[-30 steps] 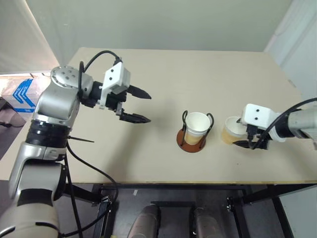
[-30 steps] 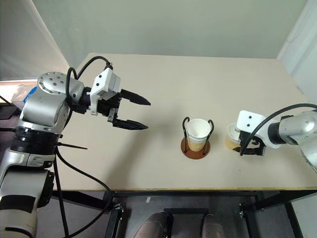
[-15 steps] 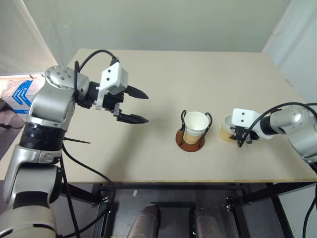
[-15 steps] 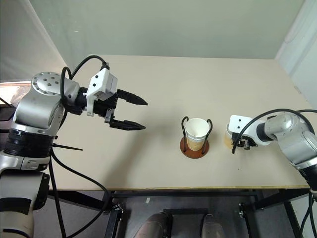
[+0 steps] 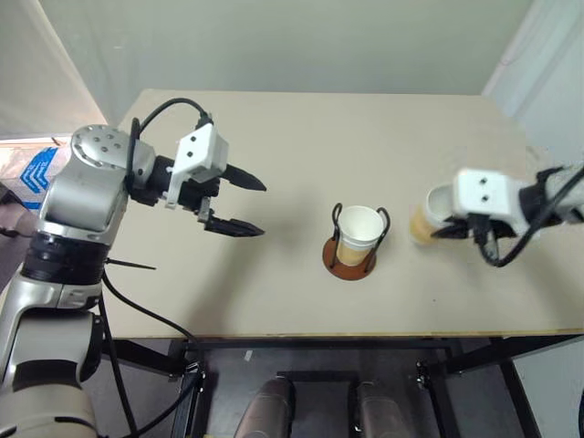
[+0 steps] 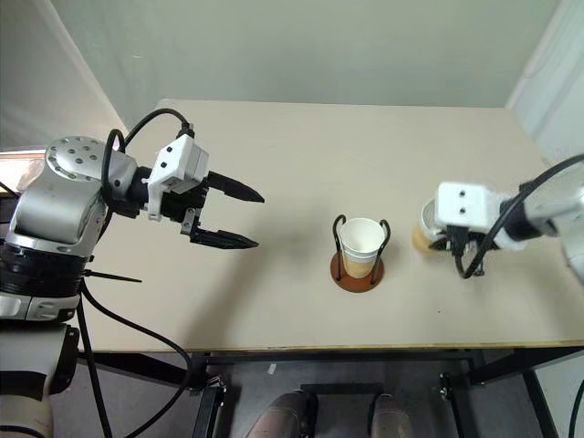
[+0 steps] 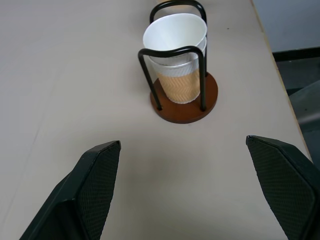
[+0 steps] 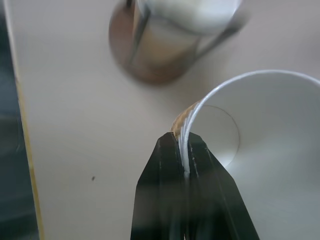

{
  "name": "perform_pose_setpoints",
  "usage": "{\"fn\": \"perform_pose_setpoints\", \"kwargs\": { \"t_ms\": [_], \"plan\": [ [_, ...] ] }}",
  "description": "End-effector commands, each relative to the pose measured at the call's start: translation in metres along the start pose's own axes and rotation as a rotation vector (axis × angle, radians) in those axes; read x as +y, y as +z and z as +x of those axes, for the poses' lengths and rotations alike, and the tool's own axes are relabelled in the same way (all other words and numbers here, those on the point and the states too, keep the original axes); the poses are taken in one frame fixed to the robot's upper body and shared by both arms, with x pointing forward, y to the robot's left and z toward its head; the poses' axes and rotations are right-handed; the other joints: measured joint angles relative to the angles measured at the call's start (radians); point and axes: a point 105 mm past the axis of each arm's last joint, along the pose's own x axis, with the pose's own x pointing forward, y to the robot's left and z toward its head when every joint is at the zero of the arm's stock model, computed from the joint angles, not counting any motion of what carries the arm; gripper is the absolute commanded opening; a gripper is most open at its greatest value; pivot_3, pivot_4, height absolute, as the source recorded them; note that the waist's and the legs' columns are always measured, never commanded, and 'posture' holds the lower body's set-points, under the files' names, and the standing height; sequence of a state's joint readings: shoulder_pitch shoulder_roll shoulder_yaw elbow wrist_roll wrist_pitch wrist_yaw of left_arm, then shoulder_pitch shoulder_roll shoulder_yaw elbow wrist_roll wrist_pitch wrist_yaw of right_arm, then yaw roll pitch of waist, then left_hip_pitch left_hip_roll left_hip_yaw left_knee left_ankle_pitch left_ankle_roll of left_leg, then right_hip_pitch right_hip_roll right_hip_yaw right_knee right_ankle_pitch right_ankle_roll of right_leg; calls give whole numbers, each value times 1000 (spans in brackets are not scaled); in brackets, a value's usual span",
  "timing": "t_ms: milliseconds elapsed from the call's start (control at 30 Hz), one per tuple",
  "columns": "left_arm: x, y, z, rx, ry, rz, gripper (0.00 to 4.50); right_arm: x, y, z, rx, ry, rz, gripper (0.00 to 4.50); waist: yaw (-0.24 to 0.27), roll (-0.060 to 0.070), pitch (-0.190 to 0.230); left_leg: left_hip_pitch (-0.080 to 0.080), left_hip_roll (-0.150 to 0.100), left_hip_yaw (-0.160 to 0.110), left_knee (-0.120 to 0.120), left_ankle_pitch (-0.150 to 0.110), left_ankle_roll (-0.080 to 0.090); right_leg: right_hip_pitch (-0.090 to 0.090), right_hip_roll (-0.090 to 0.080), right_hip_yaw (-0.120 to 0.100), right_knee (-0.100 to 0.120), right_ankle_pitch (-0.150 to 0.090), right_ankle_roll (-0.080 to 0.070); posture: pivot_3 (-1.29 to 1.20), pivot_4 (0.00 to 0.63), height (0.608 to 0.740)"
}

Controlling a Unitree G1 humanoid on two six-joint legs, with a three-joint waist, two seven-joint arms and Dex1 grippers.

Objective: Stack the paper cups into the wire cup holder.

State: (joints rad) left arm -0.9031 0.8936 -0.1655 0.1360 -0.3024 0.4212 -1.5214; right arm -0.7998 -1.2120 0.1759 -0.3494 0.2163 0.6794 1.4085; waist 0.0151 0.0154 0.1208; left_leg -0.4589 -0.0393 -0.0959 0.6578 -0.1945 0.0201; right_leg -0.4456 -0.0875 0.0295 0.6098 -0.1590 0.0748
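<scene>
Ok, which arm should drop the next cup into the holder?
Right. The right gripper is already pinched on a cup's rim, just beside the holder. The left gripper is open and empty, farther off.

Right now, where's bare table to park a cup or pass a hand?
Free: the wide tabletop beyond the wire cup holder, and the stretch between the open left gripper and the holder. Crowded: the holder's right side, where the right gripper is shut on a paper cup by the rim, close to the holder with its cups.
</scene>
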Motion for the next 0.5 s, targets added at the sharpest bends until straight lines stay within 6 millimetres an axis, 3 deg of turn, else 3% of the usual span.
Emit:
{"fn": "perform_pose_setpoints", "kwargs": {
  "t_ms": [33, 267, 500],
  "plan": [
    [-2, 9, -5, -21, -3, 41, 4415, -2, 44, -23, -86, 11, -112, 28, -3, 0, 0, 0, 0, 0, -1, 1, 0, -1, 0, 1, 0, 0, 0, 0, 150, 740],
    [-5, 15, -3, -44, -29, 59, 4415, -7, 73, -8, -122, 61, -207, 28, -5, -2, 0, 3, 0, -2, -10, 3, -3, -3, 0, -1, 0, -3, -4, 0, 150, 740],
    [-5, 14, -2, -45, -17, 61, 4415, -11, 70, 26, -106, 104, -260, 28, -5, -1, 0, 2, 1, -2, -11, 4, -3, -4, 0, -2, 1, -3, -4, 0, 150, 740]
  ]
}}
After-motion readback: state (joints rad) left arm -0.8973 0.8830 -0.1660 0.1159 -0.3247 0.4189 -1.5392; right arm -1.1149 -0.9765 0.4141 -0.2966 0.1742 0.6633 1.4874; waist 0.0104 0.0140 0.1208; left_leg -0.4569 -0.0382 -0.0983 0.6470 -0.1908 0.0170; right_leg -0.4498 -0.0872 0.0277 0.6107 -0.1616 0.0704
